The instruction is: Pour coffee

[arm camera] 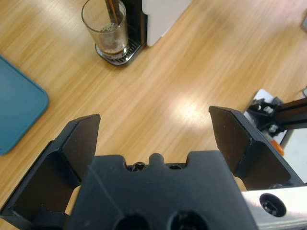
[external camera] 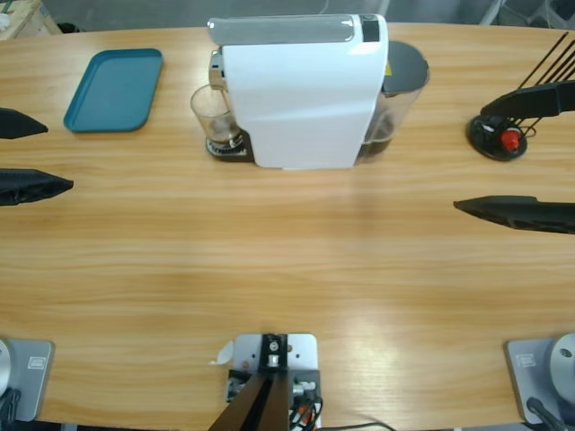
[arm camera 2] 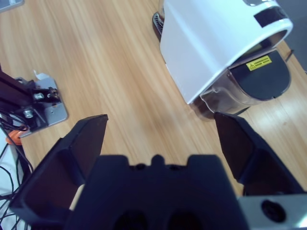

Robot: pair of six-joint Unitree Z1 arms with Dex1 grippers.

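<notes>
Brewing is still under way: the coffee (arm camera: 114,49) lies shallow in the glass (arm camera: 106,29) under the machine (external camera: 301,90), well ahead of the spread, empty left hand (arm camera: 153,139), while the right hand (arm camera 2: 160,143), equally spread, grips nothing; fetching the glass remains.

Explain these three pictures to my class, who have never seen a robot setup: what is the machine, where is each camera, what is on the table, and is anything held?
Two robot arms work at a wooden table. One picture looks down from above; the other two look along each arm's gripper. The left gripper and right gripper are both open and hold nothing. On the table stand a white coffee machine, a clear glass under its spout with a little dark coffee, and a teal tray.
</notes>
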